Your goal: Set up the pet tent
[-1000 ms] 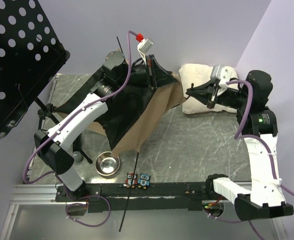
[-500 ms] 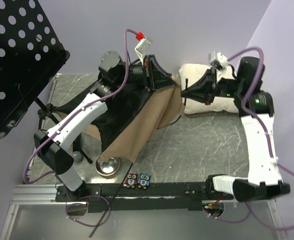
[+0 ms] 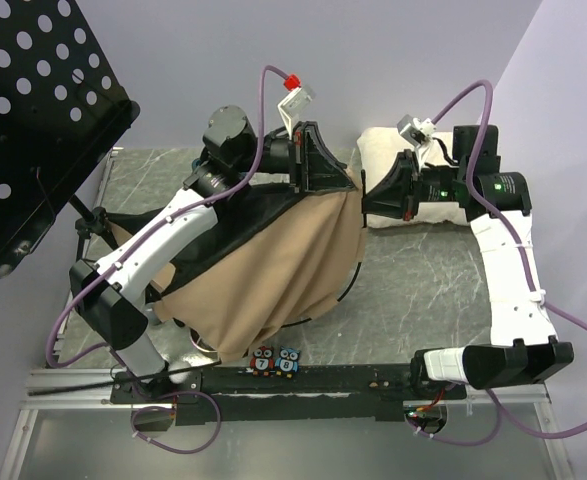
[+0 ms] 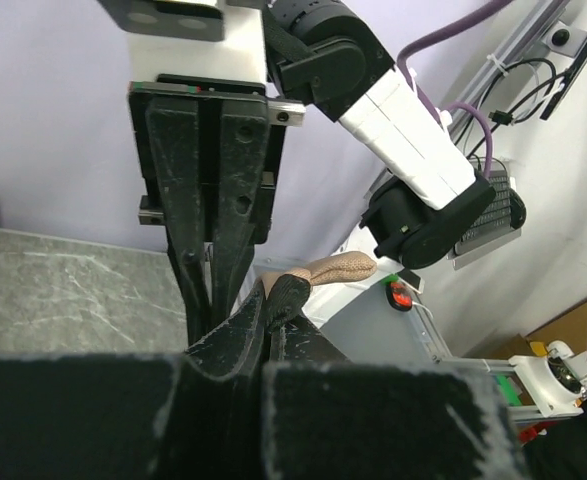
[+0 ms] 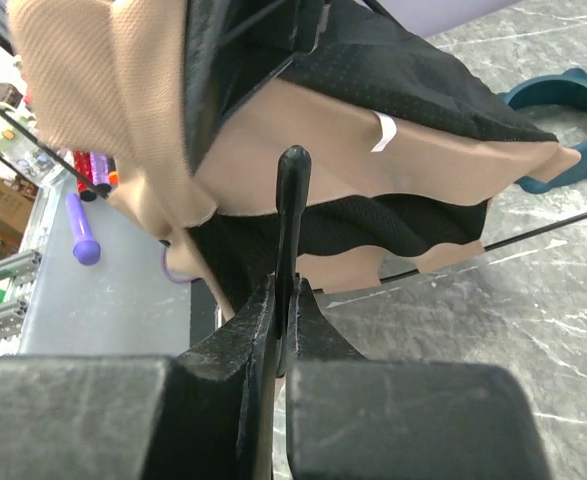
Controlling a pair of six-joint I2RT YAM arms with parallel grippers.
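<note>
Left arm (image 3: 163, 240) rises from near desk (image 3: 413, 290) edge, leaning far-right over pet tent (image 3: 273, 270), whose tan fabric is draped mid-desk. Right arm (image 3: 508, 260) upright, wrist bent left. Left fingers (image 4: 218, 350) pinched together on tent's black fabric fold. Right fingers (image 5: 313, 335) clamped on thin black pole (image 5: 293, 200). Blue stand (image 5: 563, 100) cut off by frame edge. Cushion (image 3: 388, 145) partly hidden behind right wrist.

The left arm (image 3: 163, 235) and right arm (image 3: 508, 270) are both showing white shells between chunky black joint housings. A purple cable (image 3: 261, 130) is trailing along each, the left one's ending in a red connector (image 3: 293, 80). A green light (image 3: 500, 183) is glowing on the right arm's black housing. The black fingers (image 4: 241, 190) are looking scuffed and grey, with a small screw (image 4: 286, 116) showing in the metal plate above them.
</note>
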